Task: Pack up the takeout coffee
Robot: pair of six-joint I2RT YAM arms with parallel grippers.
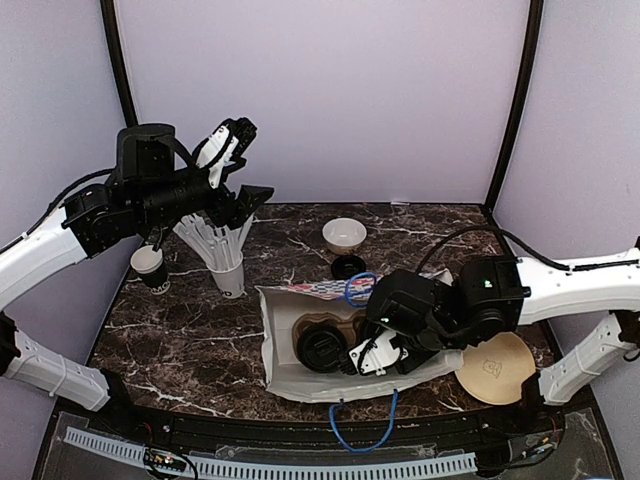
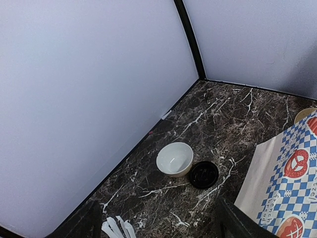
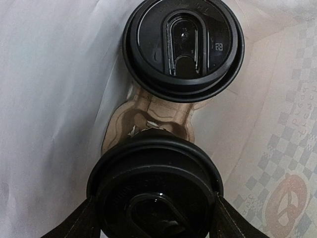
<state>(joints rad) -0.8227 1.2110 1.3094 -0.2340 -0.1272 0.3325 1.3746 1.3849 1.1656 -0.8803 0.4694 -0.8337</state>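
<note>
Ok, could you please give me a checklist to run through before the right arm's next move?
1. Near cup seated in the carrier: cannot tell, lid hides it.
2. Right fingers touching near cup: ok, they grip its lid.
3. Far cup lidded: ok.
4. Third cup packed: not ok, unlidded, outside the bag.
5. Left fingers clear of bag: ok, open, raised.

Marks on lid (image 3: 183,47) and bag (image 2: 287,193) are partly readable.

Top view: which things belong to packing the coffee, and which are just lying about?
Job: far lidded cup, near lidded cup, open cup, loose lid, paper bag, carrier.
Lying about: white bowl, cup of sticks, tan disc.
</note>
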